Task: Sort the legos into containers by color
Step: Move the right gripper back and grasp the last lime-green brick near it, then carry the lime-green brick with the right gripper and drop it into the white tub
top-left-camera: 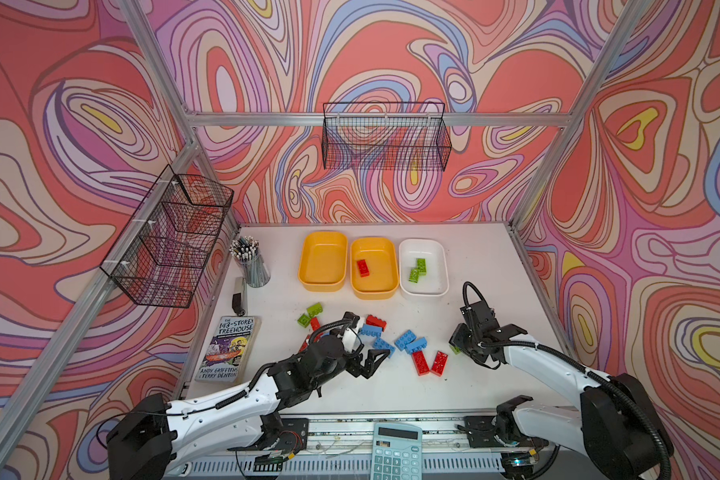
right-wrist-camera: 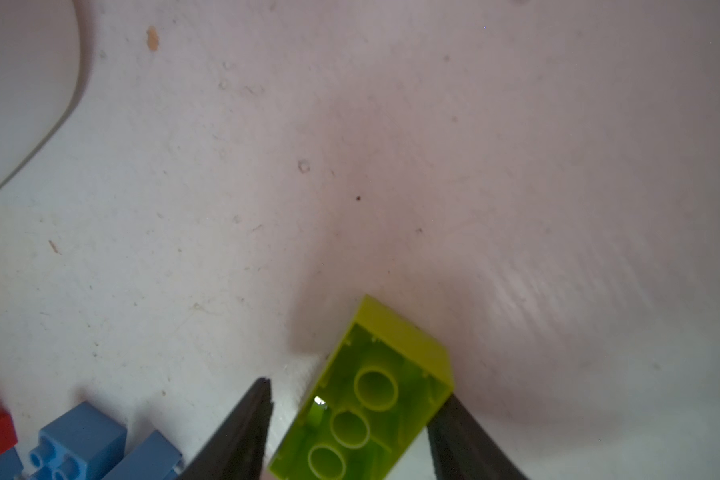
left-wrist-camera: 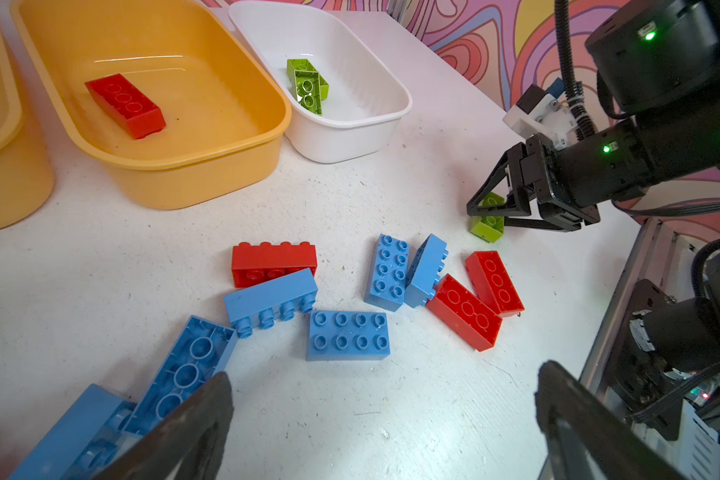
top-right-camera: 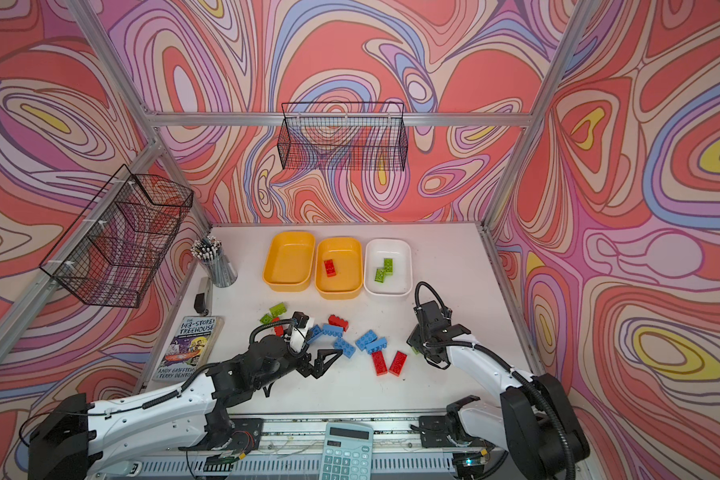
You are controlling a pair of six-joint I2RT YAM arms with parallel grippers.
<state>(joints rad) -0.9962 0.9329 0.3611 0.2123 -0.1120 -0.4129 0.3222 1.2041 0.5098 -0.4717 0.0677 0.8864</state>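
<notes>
In both top views, loose red, blue and green legos [top-left-camera: 410, 341] [top-right-camera: 371, 340] lie scattered mid-table. The containers stand in a row behind them. The left yellow tray [top-left-camera: 323, 235] is empty, the middle yellow tray [top-left-camera: 374, 241] holds one red brick [top-left-camera: 363, 267], and the white tray [top-left-camera: 422, 242] holds two green bricks [top-left-camera: 417, 269]. My right gripper [right-wrist-camera: 358, 390] [left-wrist-camera: 489, 216] straddles a green brick [right-wrist-camera: 391, 332] [left-wrist-camera: 489, 230] on the table. One finger touches it and a narrow gap shows at the other. My left gripper [left-wrist-camera: 385, 376] [top-left-camera: 377, 363] hangs wide open and empty just in front of the blue bricks [left-wrist-camera: 348, 334].
A cup of pencils [top-left-camera: 252, 264], a small dark tool [top-left-camera: 239, 295] and a book [top-left-camera: 227, 349] line the left side. A calculator [top-left-camera: 395, 453] sits at the front edge. Black mesh baskets [top-left-camera: 171, 232] [top-left-camera: 385, 137] hang on the walls. Two red bricks [top-left-camera: 429, 362] lie between the grippers.
</notes>
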